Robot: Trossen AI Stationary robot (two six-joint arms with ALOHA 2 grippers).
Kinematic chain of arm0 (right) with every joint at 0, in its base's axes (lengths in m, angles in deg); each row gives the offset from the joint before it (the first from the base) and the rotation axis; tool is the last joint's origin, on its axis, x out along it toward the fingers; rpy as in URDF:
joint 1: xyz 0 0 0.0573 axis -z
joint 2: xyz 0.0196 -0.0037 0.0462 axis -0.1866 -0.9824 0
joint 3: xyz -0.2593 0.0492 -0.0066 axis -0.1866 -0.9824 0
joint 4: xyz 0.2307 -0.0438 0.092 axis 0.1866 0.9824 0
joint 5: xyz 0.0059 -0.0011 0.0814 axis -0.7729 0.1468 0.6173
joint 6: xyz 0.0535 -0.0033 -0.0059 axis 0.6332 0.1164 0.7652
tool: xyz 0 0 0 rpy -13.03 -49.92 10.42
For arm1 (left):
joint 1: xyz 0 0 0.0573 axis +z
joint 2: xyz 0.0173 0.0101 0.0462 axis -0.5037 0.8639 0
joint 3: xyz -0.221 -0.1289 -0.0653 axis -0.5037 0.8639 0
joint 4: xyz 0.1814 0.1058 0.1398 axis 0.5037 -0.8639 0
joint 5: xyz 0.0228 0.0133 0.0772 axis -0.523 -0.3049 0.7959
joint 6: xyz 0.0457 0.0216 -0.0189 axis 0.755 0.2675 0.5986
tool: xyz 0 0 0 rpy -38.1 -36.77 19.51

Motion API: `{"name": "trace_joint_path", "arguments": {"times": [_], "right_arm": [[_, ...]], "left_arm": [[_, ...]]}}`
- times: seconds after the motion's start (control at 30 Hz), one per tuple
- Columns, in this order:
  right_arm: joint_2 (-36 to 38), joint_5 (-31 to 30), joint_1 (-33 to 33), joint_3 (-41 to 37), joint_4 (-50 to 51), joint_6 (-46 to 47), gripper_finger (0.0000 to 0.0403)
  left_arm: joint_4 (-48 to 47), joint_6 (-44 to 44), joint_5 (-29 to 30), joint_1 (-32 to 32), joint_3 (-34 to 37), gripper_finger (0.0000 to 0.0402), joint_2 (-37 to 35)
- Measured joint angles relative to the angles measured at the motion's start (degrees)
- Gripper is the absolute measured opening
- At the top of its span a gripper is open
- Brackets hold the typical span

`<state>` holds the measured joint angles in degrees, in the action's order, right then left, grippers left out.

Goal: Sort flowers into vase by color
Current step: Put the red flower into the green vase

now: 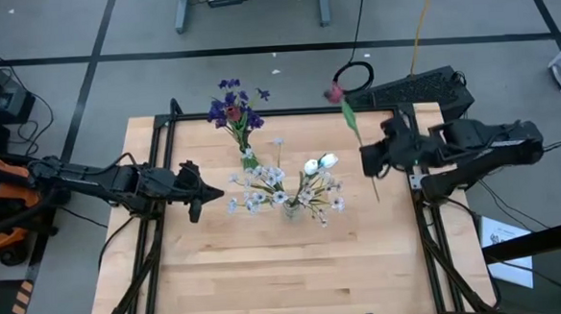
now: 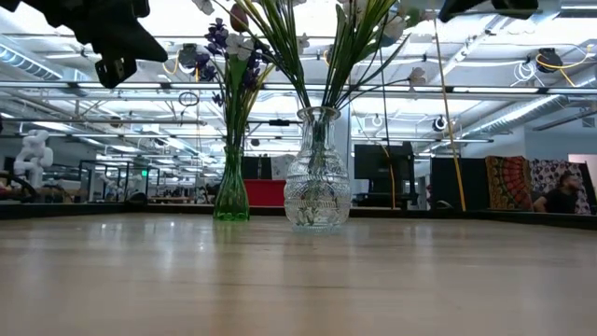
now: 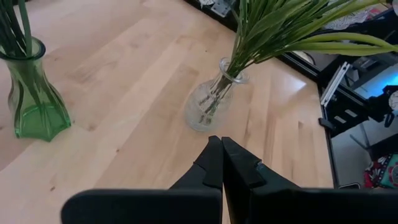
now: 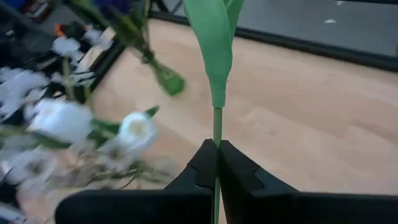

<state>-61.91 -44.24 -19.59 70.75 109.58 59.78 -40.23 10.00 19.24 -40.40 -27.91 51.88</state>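
While the high view takes in the whole bench, it shows the right gripper raised near the right edge with its fingers pinched on the stem of a dark red tulip, whose bud reaches out past the far edge. The green vase of purple and red flowers stands near the far edge at the middle; the clear vase of white blooms sits just nearer the bench's centre. The left gripper, fingers pressed together on nothing, waits toward the left edge, pointing at the vases.

At bench height, the low view shows the green vase and the clear vase standing upright and close beside each other, their stems fanning out and crossing overhead. Both arms appear only as dark shapes at the top.

From the left wrist, the left arm's fingers meet with no gap, and the clear vase lies ahead, with the green one off to one side.

From the right wrist, the green stem runs up from between the closed fingers to a broad leaf, with white tulips blurred nearby.

By colour, I judge the tulip belongs in the green vase. The stem is long and held low, so the bud may swing and snag the spreading white sprays, or a push against the narrow neck could tip the vase. The thin stem might also slip in the pinch.
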Motion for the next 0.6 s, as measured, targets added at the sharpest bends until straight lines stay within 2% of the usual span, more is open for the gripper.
{"name": "trace_joint_path", "arguments": {"times": [0.23, 0.43, 0.6], "right_arm": [[-0.6, -5.0, -11.3, 0.0, -0.5, 4.7, 0.0], [-0.7, -5.8, -20.5, 0.0, -5.6, 5.0, 0.0], [-2.5, -13.7, -28.9, 0.0, -10.7, 2.9, 0.0]], "left_arm": [[-0.1, -1.1, 0.0, 0.0, 0.0, 0.0, 0.0], [-0.1, -4.4, 0.0, 0.0, 0.0, 0.0, 0.0], [-0.1, -6.0, 0.0, 0.0, 0.0, 0.0, 0.0]]}}
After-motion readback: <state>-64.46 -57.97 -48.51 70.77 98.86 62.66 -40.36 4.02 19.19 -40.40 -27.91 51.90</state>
